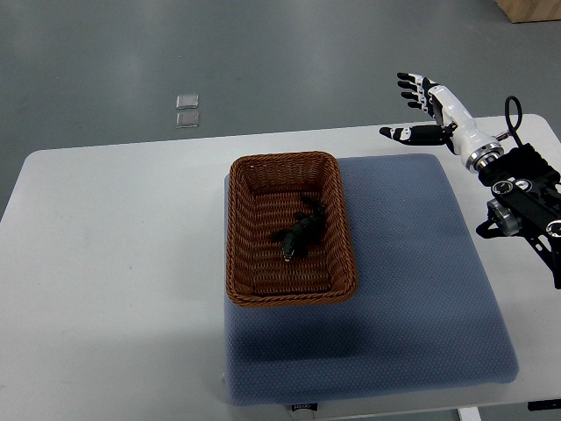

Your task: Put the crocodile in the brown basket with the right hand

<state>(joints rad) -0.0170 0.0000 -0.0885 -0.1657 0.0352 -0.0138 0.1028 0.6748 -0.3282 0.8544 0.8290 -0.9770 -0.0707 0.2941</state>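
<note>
A dark toy crocodile (300, 231) lies inside the brown wicker basket (240, 235), near its middle right. The basket sits on a blue-grey mat (412, 263) on the white table. My right hand (419, 105) is raised at the upper right, well away from the basket, above the table's far edge. Its fingers are spread and hold nothing. Its arm (517, 189) comes in from the right edge. No left arm shows.
The white table (114, 263) stretches to the left of the mat. Two small clear squares (187, 110) lie on the grey floor beyond the table. A brown box corner (535, 9) shows at the top right.
</note>
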